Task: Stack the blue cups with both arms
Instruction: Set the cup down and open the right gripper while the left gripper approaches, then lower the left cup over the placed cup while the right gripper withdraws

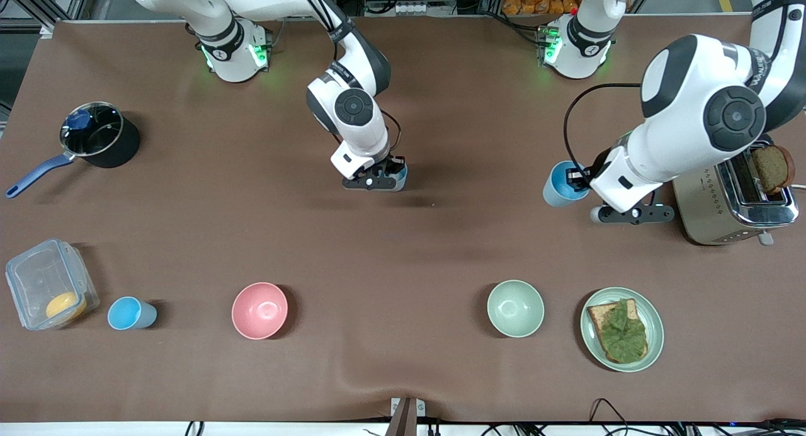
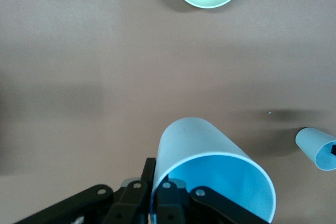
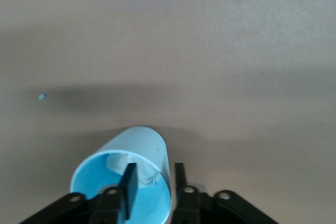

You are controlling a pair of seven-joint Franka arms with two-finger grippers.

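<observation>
Landmark: the pink bowl (image 1: 259, 310), empty, on the brown worktop (image 1: 403, 247) in the row nearest the front camera.

Same row, toward the right arm's end from the pink bowl: a blue cup (image 1: 130, 314), upright, empty, standing alone. Past it, a clear lidded box (image 1: 49, 283) with a yellow-orange round thing in one corner.

Same row, toward the left arm's end from the pink bowl: a pale green bowl (image 1: 515, 308), empty. Then a green plate (image 1: 655, 326) carrying a slice of bread topped with a green leaf.

Farther from the front camera than the pink bowl, mid-worktop: the right gripper (image 1: 376, 181) low at the second blue cup (image 3: 123, 177). Right wrist view: one finger inside the cup, the other outside, the cup wall between them. Fingers (image 3: 129, 184) a little apart with the wall in the gap; whether they press it, cannot tell. Something pale sits at the cup's bottom.

Toward the left arm's end from there: the left gripper (image 1: 631, 214) over the worktop beside the toaster (image 1: 730, 203). It carries the third blue cup (image 2: 210, 171), tilted, mouth toward the wrist camera, empty. Fingers (image 2: 169, 203) pinch the rim, one inside, one outside.

The toaster has a dark slice of bread standing up in its slot.

Farthest from the pink bowl, toward the right arm's end: a black saucepan (image 1: 101, 137) with a blue handle and a glass lid with a blue knob.
</observation>
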